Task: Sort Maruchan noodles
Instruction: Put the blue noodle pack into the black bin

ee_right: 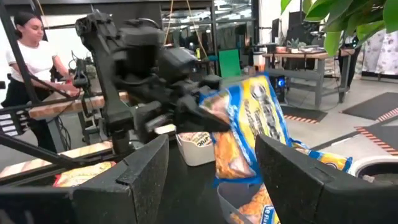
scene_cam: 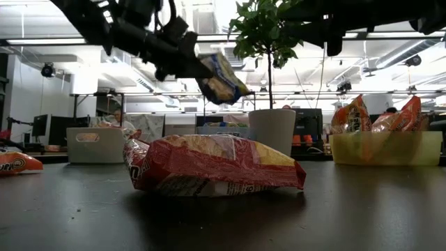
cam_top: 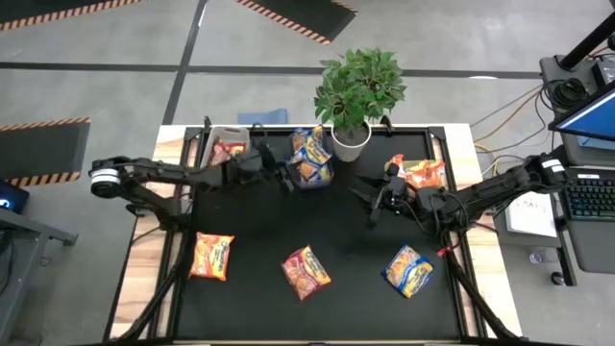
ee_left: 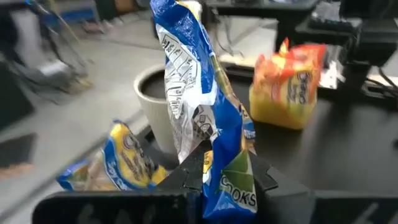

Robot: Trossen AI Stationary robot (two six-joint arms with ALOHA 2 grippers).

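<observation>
My left gripper is shut on a blue-and-yellow noodle packet and holds it in the air over the middle bin, where other blue-and-yellow packets stand. My right gripper is open and touches nothing. It hovers right of that bin and faces the held packet. Three packets lie flat on the black mat near the table's near edge: an orange one, a red one and a blue-and-yellow one. My left gripper pinches the blue-and-yellow packet between its two fingers at one end, coming from the table's left and roughly level. The packet is lifted clear and sticks out beyond the fingertips, its free end tilted downward.
A grey bin with a red packet stands at the far left. A yellow-green bin with orange packets stands at the far right. A potted plant stands at the far edge beside the middle bin. A person stands beyond the table.
</observation>
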